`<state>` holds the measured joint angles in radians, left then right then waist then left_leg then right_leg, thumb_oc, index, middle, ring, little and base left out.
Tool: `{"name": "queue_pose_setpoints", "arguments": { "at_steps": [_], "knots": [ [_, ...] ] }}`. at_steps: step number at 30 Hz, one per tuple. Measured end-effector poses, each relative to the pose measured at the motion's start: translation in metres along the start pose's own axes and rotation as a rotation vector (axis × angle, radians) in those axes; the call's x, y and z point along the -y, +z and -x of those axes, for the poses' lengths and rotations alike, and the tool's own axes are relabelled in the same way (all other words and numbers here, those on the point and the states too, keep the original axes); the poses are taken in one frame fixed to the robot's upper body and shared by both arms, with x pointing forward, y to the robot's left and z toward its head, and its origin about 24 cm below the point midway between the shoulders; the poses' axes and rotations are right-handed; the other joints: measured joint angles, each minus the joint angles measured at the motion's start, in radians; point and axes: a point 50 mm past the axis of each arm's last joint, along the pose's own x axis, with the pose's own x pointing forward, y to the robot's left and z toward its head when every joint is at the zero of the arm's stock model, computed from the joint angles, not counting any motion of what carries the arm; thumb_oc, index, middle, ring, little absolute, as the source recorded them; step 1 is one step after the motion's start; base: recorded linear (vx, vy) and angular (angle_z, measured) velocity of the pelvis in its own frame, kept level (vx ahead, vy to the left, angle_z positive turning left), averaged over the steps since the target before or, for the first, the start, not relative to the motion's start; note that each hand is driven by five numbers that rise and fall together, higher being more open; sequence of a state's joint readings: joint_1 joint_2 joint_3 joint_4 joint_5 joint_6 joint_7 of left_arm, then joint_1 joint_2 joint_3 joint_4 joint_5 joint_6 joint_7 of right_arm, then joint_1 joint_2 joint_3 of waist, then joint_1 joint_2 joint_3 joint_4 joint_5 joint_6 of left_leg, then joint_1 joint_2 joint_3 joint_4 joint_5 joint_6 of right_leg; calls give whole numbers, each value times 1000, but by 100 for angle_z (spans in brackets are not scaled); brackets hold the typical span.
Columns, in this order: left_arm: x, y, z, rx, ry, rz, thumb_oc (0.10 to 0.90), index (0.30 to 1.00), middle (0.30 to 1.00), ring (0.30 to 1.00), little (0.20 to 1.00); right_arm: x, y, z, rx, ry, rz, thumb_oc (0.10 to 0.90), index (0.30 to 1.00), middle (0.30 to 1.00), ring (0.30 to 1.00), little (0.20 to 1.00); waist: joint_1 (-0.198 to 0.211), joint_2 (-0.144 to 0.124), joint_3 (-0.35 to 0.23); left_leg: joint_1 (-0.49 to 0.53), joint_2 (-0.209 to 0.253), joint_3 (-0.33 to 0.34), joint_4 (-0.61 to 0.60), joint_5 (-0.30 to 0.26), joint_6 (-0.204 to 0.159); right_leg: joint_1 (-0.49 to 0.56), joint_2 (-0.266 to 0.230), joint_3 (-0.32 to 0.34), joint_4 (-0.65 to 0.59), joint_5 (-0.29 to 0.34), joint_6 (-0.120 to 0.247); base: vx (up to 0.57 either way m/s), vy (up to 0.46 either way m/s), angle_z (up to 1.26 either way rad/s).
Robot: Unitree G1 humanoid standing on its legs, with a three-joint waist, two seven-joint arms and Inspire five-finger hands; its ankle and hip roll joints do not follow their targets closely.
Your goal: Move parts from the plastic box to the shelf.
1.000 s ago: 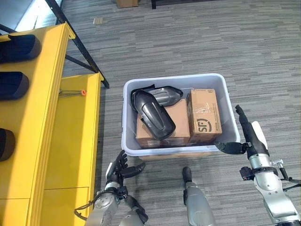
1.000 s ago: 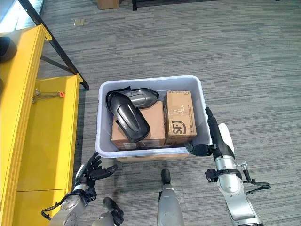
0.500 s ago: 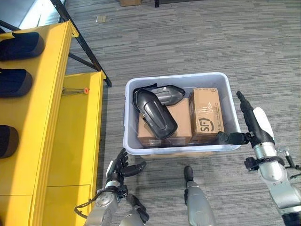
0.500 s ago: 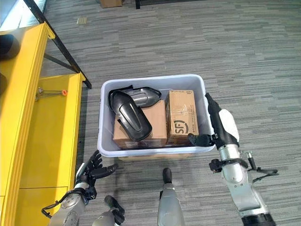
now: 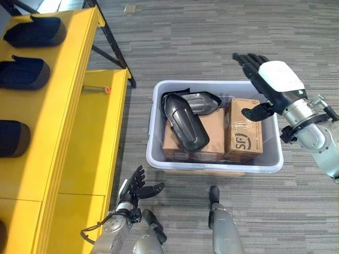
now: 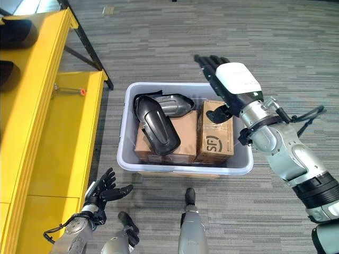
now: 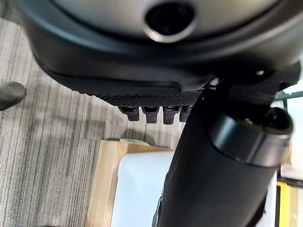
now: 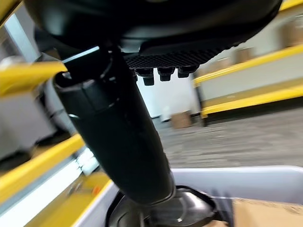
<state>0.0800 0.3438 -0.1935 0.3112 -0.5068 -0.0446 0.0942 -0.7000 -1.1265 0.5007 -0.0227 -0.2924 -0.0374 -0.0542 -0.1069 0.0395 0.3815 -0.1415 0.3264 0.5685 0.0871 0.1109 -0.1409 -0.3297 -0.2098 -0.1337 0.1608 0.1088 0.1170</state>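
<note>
You have parts on the yellow shelf (image 5: 63, 137) already: dark moulded pieces sit in a row along its left edge, the topmost near 11 o'clock in the left eye view. Judge the task as partly done at most, because the grey plastic box (image 5: 214, 165) is not yet empty.

Inside the box, note these items:
- A long black moulded part (image 5: 185, 123) lies diagonally on top, one end toward 5 o'clock.
- A second dark grey part (image 5: 204, 100) lies just behind it, toward 12 o'clock, touching it.
- A flat cardboard carton (image 5: 212, 135) lies under the black part.
- An upright cardboard carton (image 5: 243, 128) stands against the box's 3 o'clock wall.

Check the hand poses next:
- The right hand (image 5: 275, 82) hangs above the box's 1 o'clock corner, back of the hand up. Its fingers are straight and spread, pointing toward 10 o'clock, and its thumb drops toward the upright carton's top edge. It holds nothing.
- The left hand (image 5: 135, 188) sits low at 7 o'clock, on the near side of the box and apart from it. Its fingers are loosely spread and it holds nothing.

You have both hands free, so treat the next step as a reach into the box; the black moulded part on top looks the most accessible.
</note>
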Motion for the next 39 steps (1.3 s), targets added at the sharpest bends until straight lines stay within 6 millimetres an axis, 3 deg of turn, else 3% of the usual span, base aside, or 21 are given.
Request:
{"name": "queue_pose_setpoints", "arguments": {
  "at_steps": [6,14,19,29,36,39],
  "knots": [
    [7,15,-10,48,-34,-7,900,1000,1000,1000,1000,-3,16,-19,81,91,154,900,1000,1000,1000,1000,6,-10,49,-19,1,-8,10,-1,1,-13,-4,-7,10,-1,-1,-21,-1,4],
    [13,30,-18,90,-61,-15,900,1000,1000,1000,1000,-26,20,-31,56,139,104,900,1000,1000,1000,1000,13,-27,98,-42,4,-18,29,-2,4,-34,-9,-9,34,-4,-6,-20,2,2],
    [13,31,-19,95,-37,-14,900,1000,1000,1000,1000,-33,29,-36,62,137,81,900,1000,1000,1000,1000,14,-29,100,-50,5,-24,37,-2,5,-42,-9,-9,42,-5,-7,-9,3,1],
    [12,35,-25,97,-11,-20,900,1000,1000,1000,1000,-57,31,-40,7,140,-34,900,1000,1000,1000,1000,29,-53,130,-69,21,-38,64,-4,7,-45,-4,-18,51,-4,-14,0,13,2],
    [7,33,-24,90,25,-16,900,1000,1000,1000,1000,-69,32,-32,-9,148,-76,900,1000,1000,1000,1000,36,-64,137,-81,22,-54,69,-6,7,-44,-4,-26,51,-4,-14,11,28,3],
    [6,34,-24,93,28,-15,900,1000,1000,1000,1000,-83,32,-25,-29,179,-109,900,1000,1000,1000,1000,44,-69,140,-86,23,-58,71,-6,7,-43,-5,-33,50,-4,-14,6,17,4]
  ]
}}
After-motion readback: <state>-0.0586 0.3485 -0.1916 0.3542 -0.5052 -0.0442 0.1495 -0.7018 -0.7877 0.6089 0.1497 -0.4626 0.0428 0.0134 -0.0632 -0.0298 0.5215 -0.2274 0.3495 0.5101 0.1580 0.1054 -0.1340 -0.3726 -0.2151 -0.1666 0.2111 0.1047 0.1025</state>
